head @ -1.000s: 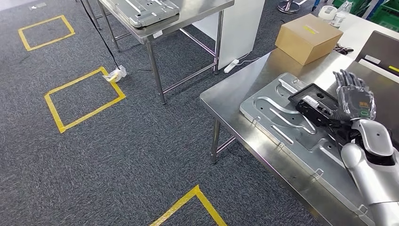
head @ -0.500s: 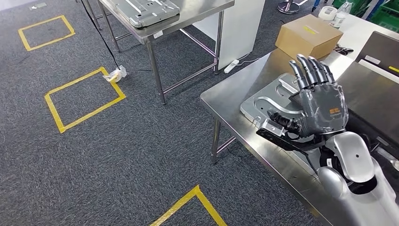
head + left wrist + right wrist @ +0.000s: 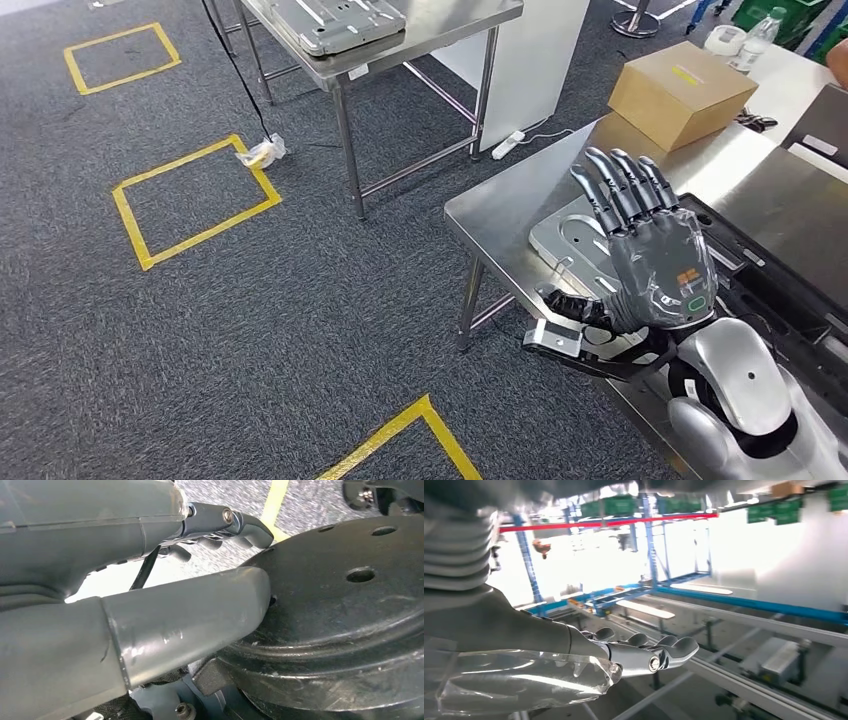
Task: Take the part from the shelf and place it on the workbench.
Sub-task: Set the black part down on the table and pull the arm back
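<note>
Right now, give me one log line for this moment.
right robot hand: empty | position: over workbench edge | left robot hand: empty

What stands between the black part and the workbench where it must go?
Nothing visible blocks it. The black part lies on the grey metal plate on the workbench. The grey metal plate covers the nearest surface; bare steel lies beyond it.

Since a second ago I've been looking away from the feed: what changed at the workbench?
The right hand, fingers pointing up, swung from over the grey metal plate toward the workbench's near edge. It left the black part on the plate, and its wrist camera mount now juts past the edge under the thumb. The camera shifted slightly. The cardboard box and plate stayed put.
</note>
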`<state>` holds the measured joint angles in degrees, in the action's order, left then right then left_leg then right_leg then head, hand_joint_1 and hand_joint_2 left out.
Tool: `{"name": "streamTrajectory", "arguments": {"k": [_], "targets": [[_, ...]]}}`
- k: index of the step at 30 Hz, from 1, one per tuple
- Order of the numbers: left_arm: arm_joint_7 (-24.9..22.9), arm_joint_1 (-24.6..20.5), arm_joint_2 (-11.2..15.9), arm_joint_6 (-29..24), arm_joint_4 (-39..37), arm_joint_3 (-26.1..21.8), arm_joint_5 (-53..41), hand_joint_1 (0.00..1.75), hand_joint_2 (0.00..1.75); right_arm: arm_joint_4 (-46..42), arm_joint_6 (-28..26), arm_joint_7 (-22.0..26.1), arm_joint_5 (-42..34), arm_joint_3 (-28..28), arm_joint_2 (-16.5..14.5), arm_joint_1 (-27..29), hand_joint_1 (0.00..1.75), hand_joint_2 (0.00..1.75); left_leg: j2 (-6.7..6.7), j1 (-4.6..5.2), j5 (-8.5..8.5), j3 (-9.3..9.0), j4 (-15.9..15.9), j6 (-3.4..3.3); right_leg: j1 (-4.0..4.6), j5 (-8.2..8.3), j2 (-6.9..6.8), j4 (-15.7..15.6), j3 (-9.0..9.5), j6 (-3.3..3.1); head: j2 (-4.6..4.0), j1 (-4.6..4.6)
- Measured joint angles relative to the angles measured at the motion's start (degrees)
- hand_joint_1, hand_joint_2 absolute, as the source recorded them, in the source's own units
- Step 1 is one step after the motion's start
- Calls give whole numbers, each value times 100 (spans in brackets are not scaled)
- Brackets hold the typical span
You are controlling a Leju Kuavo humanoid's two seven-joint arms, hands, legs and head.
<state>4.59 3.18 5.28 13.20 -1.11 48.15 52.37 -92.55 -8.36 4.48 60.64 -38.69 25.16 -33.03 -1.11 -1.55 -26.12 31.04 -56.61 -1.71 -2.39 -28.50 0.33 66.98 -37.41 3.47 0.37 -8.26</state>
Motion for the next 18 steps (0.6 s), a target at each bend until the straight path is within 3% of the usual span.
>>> {"name": "streamTrajectory", "arguments": {"k": [1,3,4,6,8,10,12,13,14,16,18], "targets": [[20,0,8,-1,-1,-1,-1,0,0,-51,-6,16,-22,-24,31,19,0,175,-52,-14,-34,17,-52,50,-18,131,84,-357,183,24,0,4],[48,-5,25,2,-3,1,-4,0,0,-143,-21,54,-78,-80,73,84,0,175,-146,-24,-80,73,-145,150,-20,198,217,-742,369,-18,1,9],[56,-3,33,4,-4,2,-6,0,0,-182,-27,70,-118,-116,80,123,0,175,-187,-24,-82,100,-158,191,5,159,237,-735,369,-69,1,12],[69,5,34,12,-4,7,-27,0,0,-263,-35,96,-216,-206,61,175,0,175,-221,-45,-90,126,-166,259,21,152,155,-725,362,-189,1,6],[81,4,37,24,-4,13,-63,0,0,-309,-33,120,-310,-321,1,196,0,87,-117,-49,-243,236,-409,290,25,145,60,-742,391,-301,1,1],[89,-8,45,45,-4,17,-83,0,0,-310,-21,127,-381,-444,-97,248,0,0,5,-34,-572,560,-1078,285,63,129,-43,-752,412,-376,0,-1],[91,-15,49,62,-4,17,-86,0,0,-268,1,110,-460,-583,-259,335,0,0,27,-16,-790,913,-1731,267,117,108,-149,-749,424,-414,0,-1],[91,-16,49,66,-4,17,-86,0,0,-237,21,102,-518,-654,-364,381,0,0,34,-4,-750,971,-1811,246,143,96,-202,-748,435,-429,0,-1],[89,-15,50,66,-4,17,-88,0,0,-203,49,97,-586,-718,-467,421,0,0,53,14,-605,916,-1663,215,164,83,-254,-746,452,-440,0,-1],[73,-14,58,66,-4,17,-96,0,0,-140,121,94,-749,-814,-663,477,0,0,207,76,-217,575,-929,129,198,50,-354,-746,496,-443,0,0],[52,-17,67,66,-4,17,-105,0,0,-73,200,90,-945,-880,-837,547,0,0,382,150,-31,324,-378,66,236,20,-442,-741,519,-414,0,1]]}}
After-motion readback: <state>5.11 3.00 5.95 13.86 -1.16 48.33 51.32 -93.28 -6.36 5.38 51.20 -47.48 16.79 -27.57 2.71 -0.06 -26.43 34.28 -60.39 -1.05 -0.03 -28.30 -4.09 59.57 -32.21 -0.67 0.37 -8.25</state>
